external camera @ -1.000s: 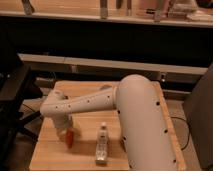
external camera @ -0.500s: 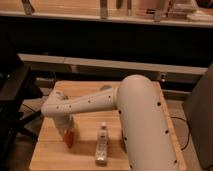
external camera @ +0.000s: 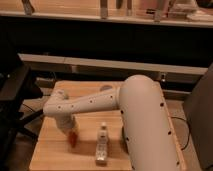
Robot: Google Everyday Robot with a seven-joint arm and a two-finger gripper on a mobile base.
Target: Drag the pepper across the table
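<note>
The small orange-red pepper (external camera: pixel 73 138) lies on the light wooden table (external camera: pixel 55 150) near its left middle. My gripper (external camera: pixel 69 129) hangs at the end of the white arm, pointing down, right over the pepper's upper end and touching or nearly touching it. The arm's wrist sits above the gripper. A clear bottle (external camera: pixel 102 144) lies to the right of the pepper, a short gap away.
My large white arm (external camera: pixel 145 120) covers the table's right half. A dark chair (external camera: pixel 15 100) stands left of the table. A dark counter front and a shelf with legs of objects run along the back.
</note>
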